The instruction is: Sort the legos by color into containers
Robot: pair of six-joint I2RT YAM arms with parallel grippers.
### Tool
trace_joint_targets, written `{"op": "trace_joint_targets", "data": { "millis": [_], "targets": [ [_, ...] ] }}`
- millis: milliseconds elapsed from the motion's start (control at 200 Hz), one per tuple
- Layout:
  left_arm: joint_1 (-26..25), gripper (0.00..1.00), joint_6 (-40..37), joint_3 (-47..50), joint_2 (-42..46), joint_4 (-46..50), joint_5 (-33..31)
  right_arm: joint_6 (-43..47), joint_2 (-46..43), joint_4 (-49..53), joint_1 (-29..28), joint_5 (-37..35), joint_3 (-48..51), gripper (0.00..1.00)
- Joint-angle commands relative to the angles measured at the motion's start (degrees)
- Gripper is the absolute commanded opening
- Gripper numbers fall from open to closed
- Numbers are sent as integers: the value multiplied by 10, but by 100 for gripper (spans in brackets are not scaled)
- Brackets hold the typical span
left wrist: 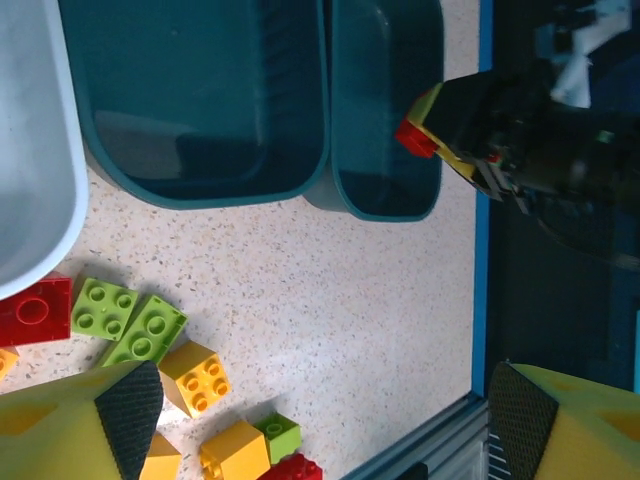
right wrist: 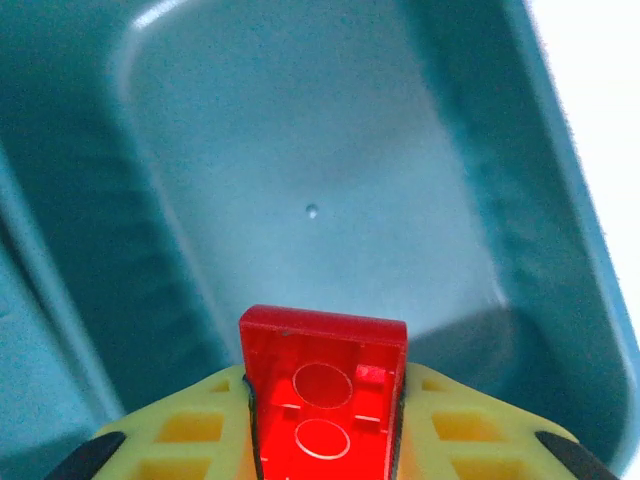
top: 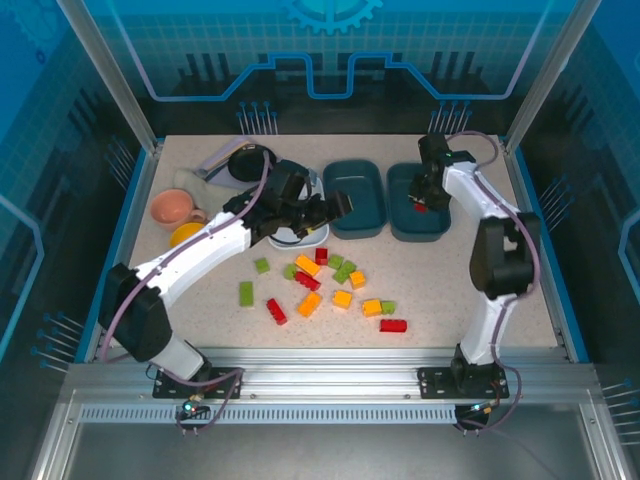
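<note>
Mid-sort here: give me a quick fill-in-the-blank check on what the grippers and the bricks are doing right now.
1. The right gripper is shut on a ___ lego.
2. The tray below that lego is dark ___.
3. The left gripper has its jaws ___.
4. The loose legos on the table are red, orange-yellow and light ___.
Missing words: red; teal; open; green.

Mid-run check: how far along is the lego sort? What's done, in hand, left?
Done: nothing visibly sorted. The middle teal tray and right teal tray look empty; the white tray is partly hidden.
In hand: the right gripper holds a red brick above the right teal tray. The left gripper is open, holding nothing.
Left: the loose bricks, green, orange and red, on the table.
</note>
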State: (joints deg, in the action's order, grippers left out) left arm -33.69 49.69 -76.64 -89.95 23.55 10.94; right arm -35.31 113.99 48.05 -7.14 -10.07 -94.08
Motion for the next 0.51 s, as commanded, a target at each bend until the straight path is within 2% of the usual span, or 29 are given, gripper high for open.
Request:
{"op": "trace_joint_targets", "data": {
  "millis": [0, 130, 245, 385, 500],
  "targets": [
    [9, 88, 19, -32, -16, 67, -24, 52, 57, 66, 10, 16, -52, 33],
    [11, 88, 28, -19, -1, 90, -41, 62, 84, 77, 11, 28, -77, 50],
    [13, 87, 31, -1, 32, 146, -77, 74, 49, 70, -3, 29, -74, 65],
    [20, 87, 64, 46, 90, 240, -133, 89, -43, 47, -43, 14, -47, 67],
    [39, 85, 95, 120, 152, 271, -153, 110, -154, -40, -110, 29, 44, 66]
  ]
}}
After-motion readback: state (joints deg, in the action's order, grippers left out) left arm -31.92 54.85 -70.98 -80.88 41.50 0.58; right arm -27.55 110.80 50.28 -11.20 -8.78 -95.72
